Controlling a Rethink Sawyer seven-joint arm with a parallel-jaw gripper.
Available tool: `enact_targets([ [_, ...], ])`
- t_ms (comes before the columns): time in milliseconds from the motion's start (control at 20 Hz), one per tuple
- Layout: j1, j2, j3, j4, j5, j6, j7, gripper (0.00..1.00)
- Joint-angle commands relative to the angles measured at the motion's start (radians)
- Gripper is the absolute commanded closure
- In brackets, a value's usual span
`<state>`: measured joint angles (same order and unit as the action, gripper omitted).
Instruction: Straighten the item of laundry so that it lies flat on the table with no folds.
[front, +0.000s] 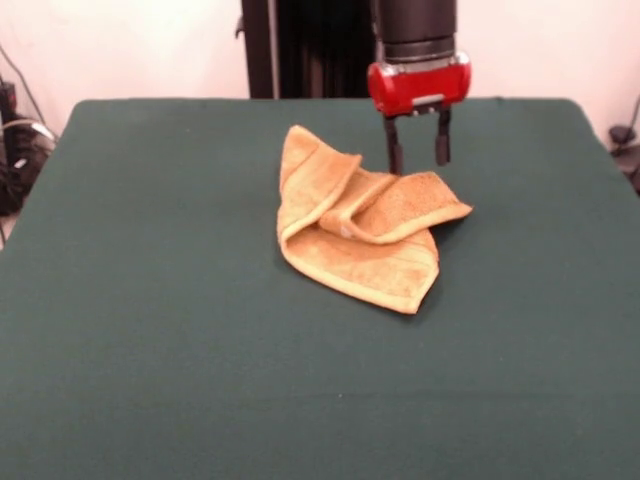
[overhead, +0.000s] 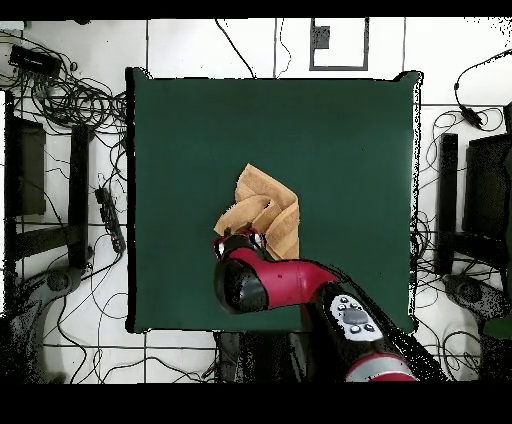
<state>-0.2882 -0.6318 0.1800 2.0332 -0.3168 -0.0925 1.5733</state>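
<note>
A: Where lies the towel (front: 357, 228)?

B: Near the middle of the desk (front: 150, 300), a little toward the far side in the front view. Crumpled, not flat. Orange-tan, with woven bands along the edge.

A: And how folded?

B: Folded over itself in several layers. One pointed corner up and to the left in the front view, another corner out to the right, a third low down toward the camera. A raised ridge through the middle, where two folds meet. Lowest layer flat on the green cloth, with the border bands visible near the bottom corner.

A: And the gripper (front: 418, 150)?

B: Above the right, far corner of the towel in the front view. Two dark fingers (front: 394, 150) pointing down at a slight tilt from the red wrist, with a clear gap between them. Spread apart, holding nothing. Left fingertip very close to the towel's upper edge; touching or just above, hard to say from here.

A: Seen from above also?

B: From above, mostly hidden. Only the red and black arm (overhead: 275, 285), coming in from the bottom of the picture and covering the near edge of the towel (overhead: 268, 215). Rest of the towel free beyond the arm, toward the desk's (overhead: 350, 130) centre.

A: Anything else round the desk?

B: Cables (overhead: 70, 100) on the tiled floor at the left in the overhead view, and dark furniture at both sides. Well apart from the towel.
</note>
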Motion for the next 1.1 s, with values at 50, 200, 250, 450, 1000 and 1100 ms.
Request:
enact_targets([
  [50, 0.072, 0.053, -0.054, -0.095, -0.012, 0.085, 0.088, 0.00],
  [200, 0.094, 0.038, -0.089, -0.097, -0.010, 0.087, 0.090, 0.00],
  [250, 0.104, 0.027, -0.103, -0.095, -0.009, 0.088, 0.091, 0.00],
  [450, 0.132, 0.002, -0.147, -0.093, -0.014, 0.074, 0.093, 0.00],
  [1000, 0.215, -0.087, -0.245, -0.039, -0.012, 0.048, 0.116, 0.00],
  [1100, 0.220, -0.075, -0.245, -0.044, -0.009, 0.038, 0.122, 0.00],
])
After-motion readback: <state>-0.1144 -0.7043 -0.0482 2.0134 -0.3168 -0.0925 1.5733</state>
